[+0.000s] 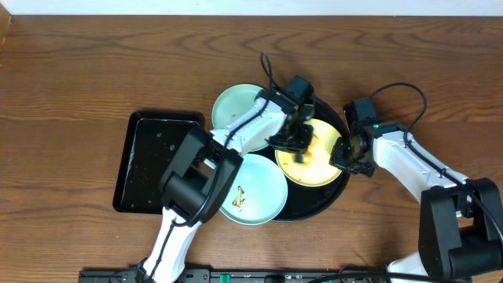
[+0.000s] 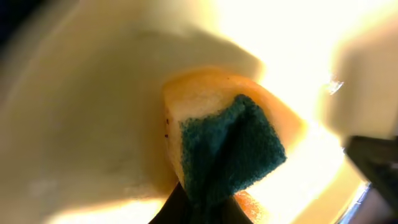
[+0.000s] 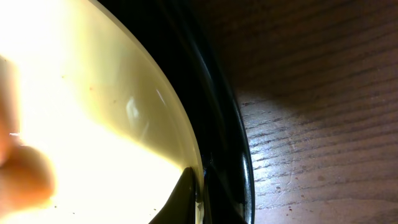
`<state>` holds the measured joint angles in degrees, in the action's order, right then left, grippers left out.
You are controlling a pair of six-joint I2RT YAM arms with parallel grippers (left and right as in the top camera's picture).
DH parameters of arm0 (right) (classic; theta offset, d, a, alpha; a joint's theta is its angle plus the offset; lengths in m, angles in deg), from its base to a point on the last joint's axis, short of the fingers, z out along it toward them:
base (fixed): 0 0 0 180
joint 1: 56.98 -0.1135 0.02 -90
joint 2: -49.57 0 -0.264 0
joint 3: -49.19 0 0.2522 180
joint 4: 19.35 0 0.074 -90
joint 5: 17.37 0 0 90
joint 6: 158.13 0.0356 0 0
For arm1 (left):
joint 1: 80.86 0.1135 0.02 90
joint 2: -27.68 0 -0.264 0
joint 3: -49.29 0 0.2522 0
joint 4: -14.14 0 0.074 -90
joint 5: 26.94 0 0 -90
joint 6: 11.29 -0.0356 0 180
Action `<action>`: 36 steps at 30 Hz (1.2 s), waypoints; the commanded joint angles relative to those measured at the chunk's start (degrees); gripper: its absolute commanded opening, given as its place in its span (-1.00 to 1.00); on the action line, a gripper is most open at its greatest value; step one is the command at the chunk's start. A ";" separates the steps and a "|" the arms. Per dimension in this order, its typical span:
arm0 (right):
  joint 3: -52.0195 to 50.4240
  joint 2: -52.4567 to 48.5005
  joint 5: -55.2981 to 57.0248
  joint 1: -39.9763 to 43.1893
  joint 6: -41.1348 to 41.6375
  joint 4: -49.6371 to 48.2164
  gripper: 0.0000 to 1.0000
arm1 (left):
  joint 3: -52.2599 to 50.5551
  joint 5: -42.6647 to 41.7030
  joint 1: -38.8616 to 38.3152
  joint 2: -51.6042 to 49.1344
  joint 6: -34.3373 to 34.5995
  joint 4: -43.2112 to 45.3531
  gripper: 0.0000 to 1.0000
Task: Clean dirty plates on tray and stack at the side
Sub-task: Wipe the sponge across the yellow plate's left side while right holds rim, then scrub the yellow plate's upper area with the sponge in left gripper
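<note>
Near the middle of the table [image 1: 78, 71] sits the round tray [image 1: 328, 198], glossy black. The yellow plate [image 1: 324, 169] lies inside it, toward the rim that faces the table's right edge. The left gripper [image 1: 295, 143] is over this plate, its pincer clamped on a sponge [image 2: 227, 149]. The sponge is orange-yellow with a dark green scouring face, and it is pressed against the plate's inner surface. The right gripper [image 1: 351, 154] has its pincer pinching the yellow plate's rim on the side toward the table's right edge, just inside the tray's raised edge.

Two blue plates lie at the tray's left side. The upper blue plate [image 1: 236, 110] looks clean. The lower blue plate [image 1: 255, 192] holds a small brown smear. Whether they rest on the tray's rim I cannot tell. Toward the table's left edge stands a rectangular tray [image 1: 153, 165], black with pale specks in it.
</note>
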<state>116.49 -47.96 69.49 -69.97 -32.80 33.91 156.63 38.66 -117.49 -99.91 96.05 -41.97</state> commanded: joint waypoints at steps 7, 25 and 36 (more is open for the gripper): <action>-1.27 -0.35 2.27 -0.22 -0.66 1.16 -0.97 | -1.38 19.67 3.06 -3.45 0.76 -6.58 -0.85; -1.27 -0.35 2.27 -0.20 -0.66 0.70 -0.97 | 2.47 12.76 1.51 4.20 -2.08 -8.20 -0.63; -1.27 -0.35 2.27 -0.22 -0.68 0.68 -0.97 | 2.78 4.26 1.40 11.23 -2.12 -7.74 -0.85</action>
<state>116.49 -47.96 69.47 -69.97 -32.80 33.87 158.45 46.31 -116.28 -90.06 94.50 -49.58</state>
